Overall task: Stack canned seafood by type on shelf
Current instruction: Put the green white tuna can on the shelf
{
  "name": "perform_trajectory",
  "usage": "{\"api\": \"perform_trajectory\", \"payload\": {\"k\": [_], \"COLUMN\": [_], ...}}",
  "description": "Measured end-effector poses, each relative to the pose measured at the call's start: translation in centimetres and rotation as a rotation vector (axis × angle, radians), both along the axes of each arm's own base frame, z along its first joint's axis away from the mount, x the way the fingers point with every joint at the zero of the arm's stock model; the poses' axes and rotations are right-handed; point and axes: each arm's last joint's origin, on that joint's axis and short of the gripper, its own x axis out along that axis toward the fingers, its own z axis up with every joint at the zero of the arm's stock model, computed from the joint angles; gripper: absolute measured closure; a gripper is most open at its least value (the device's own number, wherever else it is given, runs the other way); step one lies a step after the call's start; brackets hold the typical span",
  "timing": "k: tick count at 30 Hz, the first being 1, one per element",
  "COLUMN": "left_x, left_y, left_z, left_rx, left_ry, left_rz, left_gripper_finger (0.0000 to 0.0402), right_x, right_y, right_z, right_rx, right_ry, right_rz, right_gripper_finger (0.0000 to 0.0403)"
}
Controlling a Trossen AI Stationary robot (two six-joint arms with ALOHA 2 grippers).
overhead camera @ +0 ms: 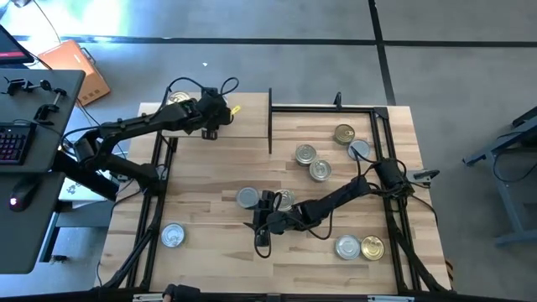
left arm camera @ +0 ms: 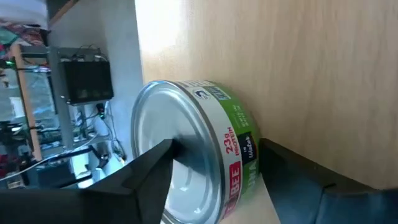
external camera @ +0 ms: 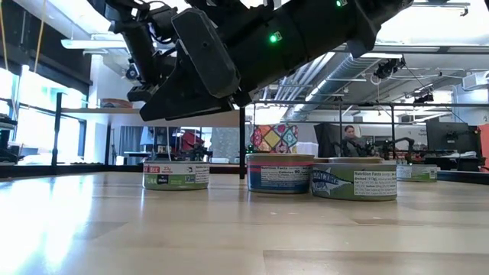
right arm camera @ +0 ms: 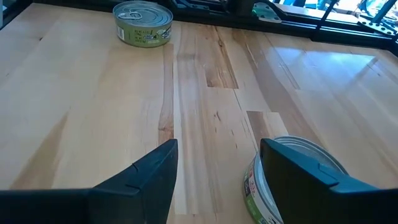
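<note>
My left gripper (overhead camera: 210,128) reaches over the shelf (overhead camera: 243,126) at the table's far left. In the left wrist view its fingers stand open on either side of a green-labelled tin (left arm camera: 205,149). One finger is at the tin's silver lid, the other at its bottom. The tin lies close against the shelf board (left arm camera: 311,74). A gold-topped tin (overhead camera: 178,99) sits at the shelf's far left corner. My right gripper (overhead camera: 257,221) hovers open, low over the table's middle. A silver-topped tin (right arm camera: 292,177) shows partly behind one of its fingers. My left gripper has one fingertip (left arm camera: 163,152) in front of the tin's silver lid (left arm camera: 186,124); whether it touches the lid I cannot tell. The other finger (left arm camera: 292,165) stands just off the tin's bottom rim.
Two tins (overhead camera: 247,198) (overhead camera: 284,200) lie beside my right gripper. Several more (overhead camera: 320,171) sit at the far right inside the black frame, two (overhead camera: 347,246) at the near right, one (overhead camera: 172,236) at the near left. A black upright (overhead camera: 269,122) bounds the shelf.
</note>
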Motion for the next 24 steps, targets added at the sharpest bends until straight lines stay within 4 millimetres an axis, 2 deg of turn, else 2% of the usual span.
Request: {"api": "perform_trajectory", "payload": {"k": [5, 12, 19, 24], "left_x": [0.0, 0.2, -0.3, -1.8], "left_y": [-0.1, -0.1, 0.4, 1.6], "left_z": [0.5, 2.6, 4.5, 4.3], "left_rx": [-0.042, -0.142, -0.174, -0.236], "left_ry": [-0.014, -0.101, -0.153, -0.165], "left_rz": [-0.002, -0.032, 0.03, 0.113], "left_gripper_finger": [0.0154, 0.0157, 0.0181, 0.0217], "right_x": [0.0, 0.1, 0.1, 0.1], "right_y": [0.0, -0.2, -0.2, -0.2], "right_z": [0.0, 0.0, 0.0, 0.0], "right_rx": [0.0, 0.007, 0.007, 0.006], "right_ry": [0.0, -0.001, 0.0, 0.0], "right_rz": [0.0, -0.008, -0.008, -0.008], "right_gripper_finger": [0.0181, 0.0181, 0.0181, 0.0181]}}
